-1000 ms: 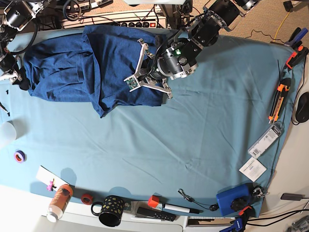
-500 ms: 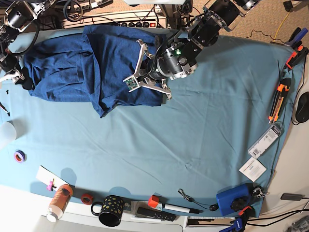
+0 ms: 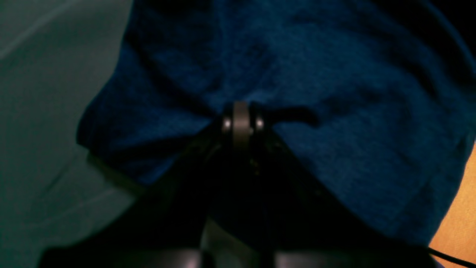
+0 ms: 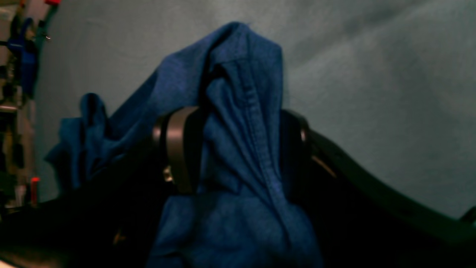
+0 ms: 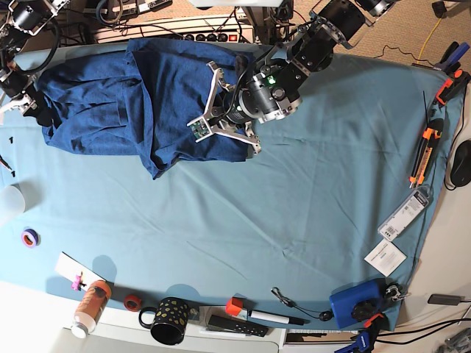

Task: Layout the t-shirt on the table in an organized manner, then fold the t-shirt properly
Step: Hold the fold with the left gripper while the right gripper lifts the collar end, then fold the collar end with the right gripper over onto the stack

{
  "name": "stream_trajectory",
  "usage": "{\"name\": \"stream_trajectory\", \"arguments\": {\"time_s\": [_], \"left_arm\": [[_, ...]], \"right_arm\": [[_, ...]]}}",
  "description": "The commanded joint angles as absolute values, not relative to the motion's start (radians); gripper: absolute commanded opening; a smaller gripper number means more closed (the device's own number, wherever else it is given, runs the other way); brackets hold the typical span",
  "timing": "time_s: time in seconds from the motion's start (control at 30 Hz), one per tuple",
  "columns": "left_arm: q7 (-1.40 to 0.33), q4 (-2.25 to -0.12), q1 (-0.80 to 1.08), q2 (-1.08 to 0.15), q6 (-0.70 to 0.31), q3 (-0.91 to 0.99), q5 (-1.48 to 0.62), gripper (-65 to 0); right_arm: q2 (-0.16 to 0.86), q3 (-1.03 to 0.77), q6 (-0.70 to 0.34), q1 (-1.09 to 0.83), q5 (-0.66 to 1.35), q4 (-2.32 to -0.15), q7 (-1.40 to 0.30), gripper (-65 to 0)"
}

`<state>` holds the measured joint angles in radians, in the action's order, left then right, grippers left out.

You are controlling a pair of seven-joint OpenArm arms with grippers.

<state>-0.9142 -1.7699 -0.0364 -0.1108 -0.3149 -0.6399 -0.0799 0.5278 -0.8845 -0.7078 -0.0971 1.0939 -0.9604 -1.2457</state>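
Robotics lab, cables [image 5: 184,26], clamps [image 5: 423,156], tools

The base view looks straight down from high above, taking in the whole table [image 5: 294,220] with the t-shirt [image 5: 140,95] near its far edge. The left wrist view sits just behind the left gripper [image 3: 241,123], very near, facing along its fingers onto the dark fabric, with teal table cover at left. The right wrist view sits just behind the right gripper [image 4: 230,149], equally near, facing across the table cover. All three views share the t-shirt and the teal cover beneath it.
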Motion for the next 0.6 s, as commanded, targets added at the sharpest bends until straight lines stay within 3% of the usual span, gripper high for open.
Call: {"name": "stream_trajectory", "arguments": {"time_s": [0.0, 0.57], "left_arm": [[-0.890, -1.786, -0.051, -0.100, -0.315, -0.638, -0.083, -65.0], [-0.890, -1.786, -0.051, -0.100, -0.315, -0.638, -0.083, -65.0]], "right_arm": [[0.540, -0.882, -0.698, -0.102, 1.056, -0.961, -1.302, -33.0], [0.496, -0.595, -0.698, -0.085, 1.058, -0.962, -1.281, -33.0]]}}
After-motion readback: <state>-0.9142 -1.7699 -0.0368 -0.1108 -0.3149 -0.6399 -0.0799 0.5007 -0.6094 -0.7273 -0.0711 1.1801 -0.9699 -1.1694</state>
